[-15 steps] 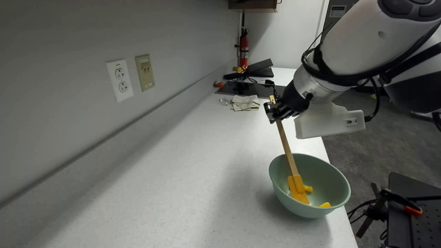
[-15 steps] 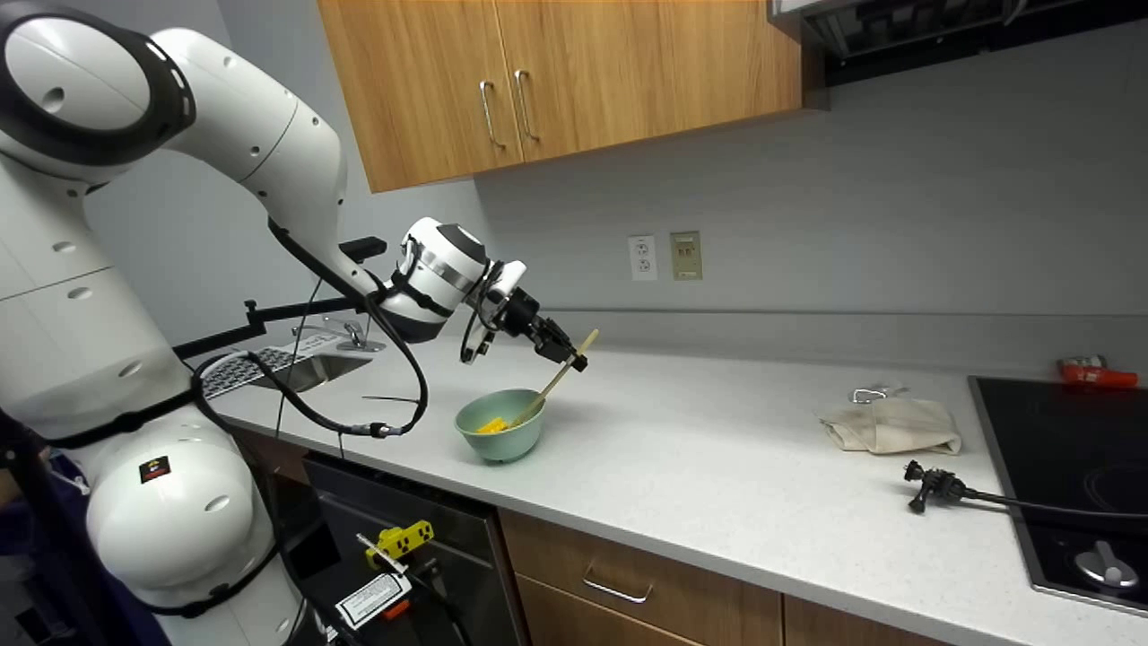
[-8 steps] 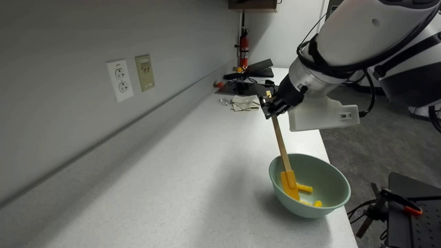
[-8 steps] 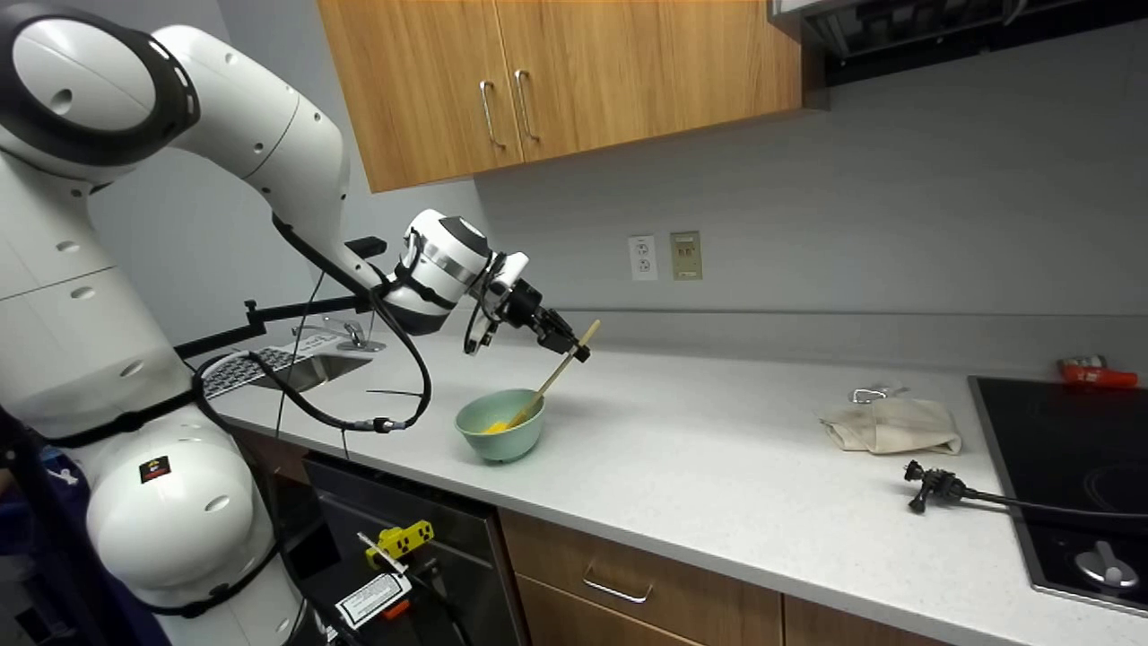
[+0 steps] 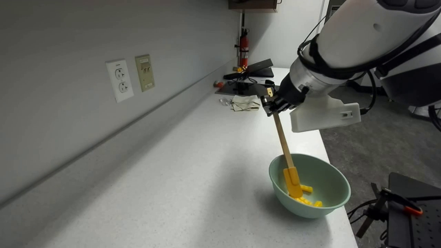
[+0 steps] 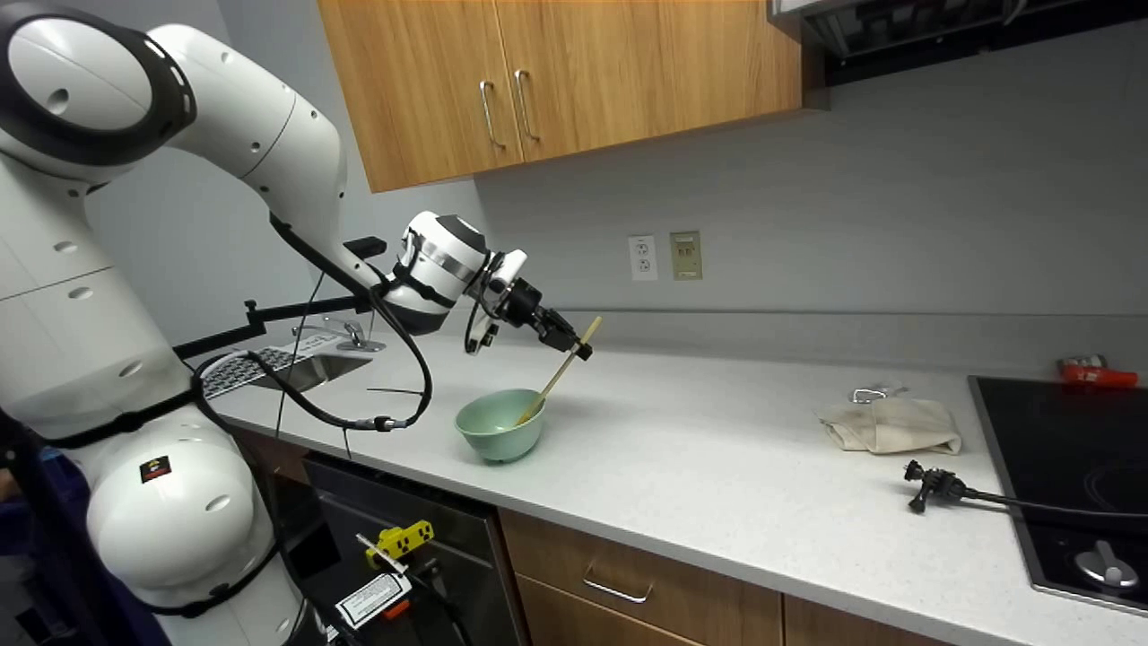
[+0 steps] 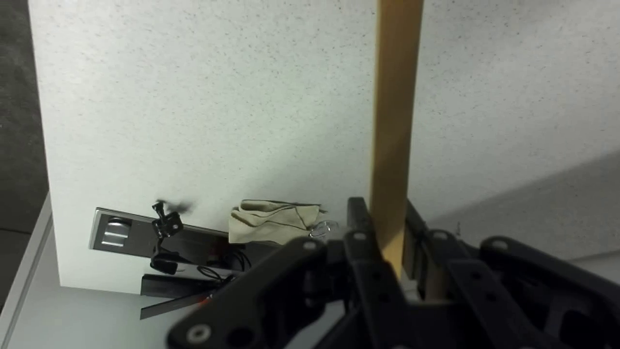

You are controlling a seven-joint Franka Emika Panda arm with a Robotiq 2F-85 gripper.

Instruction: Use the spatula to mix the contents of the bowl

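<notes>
In an exterior view, the spatula (image 5: pixel 283 143) is reaching into the bowl (image 5: pixel 325 174) beside yellow pieces (image 5: pixel 306 188): mixing, seemingly. In an exterior view, its handle (image 6: pixel 558 375) is slanting. In the wrist view, jaws are gripping it; the next stroke is likely needing low sweeping.

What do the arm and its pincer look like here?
The arm is white with rounded segments banded in black, and a silver collar near its end. A small dark sticker marks a lower segment. A black cable joins a white housing beside the collar. The pincer is black, with bolted, jointed links.
</notes>
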